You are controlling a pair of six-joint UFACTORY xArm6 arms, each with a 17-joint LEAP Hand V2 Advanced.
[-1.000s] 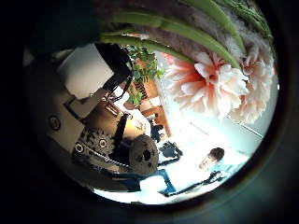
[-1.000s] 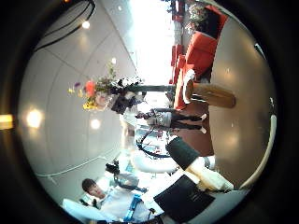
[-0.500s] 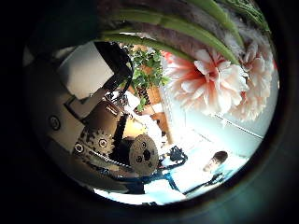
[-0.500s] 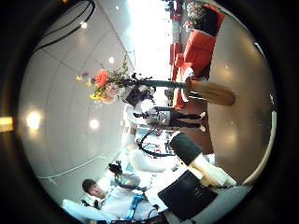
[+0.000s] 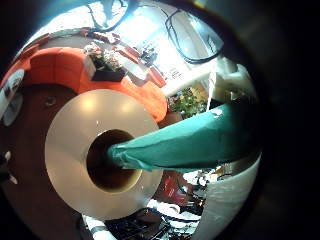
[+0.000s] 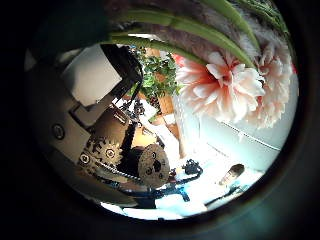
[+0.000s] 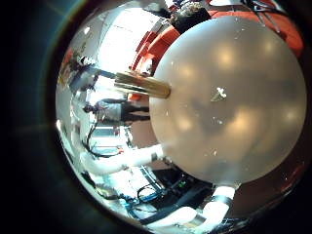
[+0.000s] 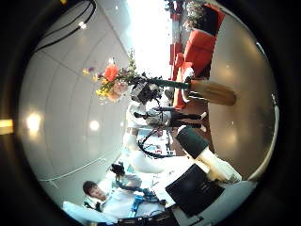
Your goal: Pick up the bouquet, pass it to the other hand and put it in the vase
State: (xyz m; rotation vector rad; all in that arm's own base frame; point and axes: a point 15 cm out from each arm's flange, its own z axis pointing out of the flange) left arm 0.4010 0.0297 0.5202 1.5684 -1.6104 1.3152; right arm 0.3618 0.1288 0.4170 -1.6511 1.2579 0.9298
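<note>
In the right thumb side palm view my left hand (image 8: 144, 91) is curled round the bouquet (image 8: 112, 80) just below its flowers. The stems run straight to the mouth of the vase (image 8: 214, 92), which stands on a round table (image 8: 252, 85). The left little finger side palm view looks down on the vase's mouth (image 5: 110, 178), with the stem bundle (image 5: 190, 142) reaching into it. The left thumb side palm view shows the flowers (image 6: 225, 88) and stems (image 6: 185, 32) close to the palm beside my fingers (image 6: 110, 152). My right hand (image 8: 209, 162) is away from the vase, fingers relaxed, holding nothing.
The round table (image 7: 229, 112) fills the right little finger side palm view, with the vase (image 7: 142, 85) near its edge and a small scrap (image 7: 219, 95) on it. A sofa (image 5: 60, 66) stands beyond the table. A leafy plant (image 6: 155, 72) stands in the room.
My left hand has moved the bouquet closer to the vase. The flowers now sit nearer the vase's mouth, in line with it. My right hand has stayed back.
</note>
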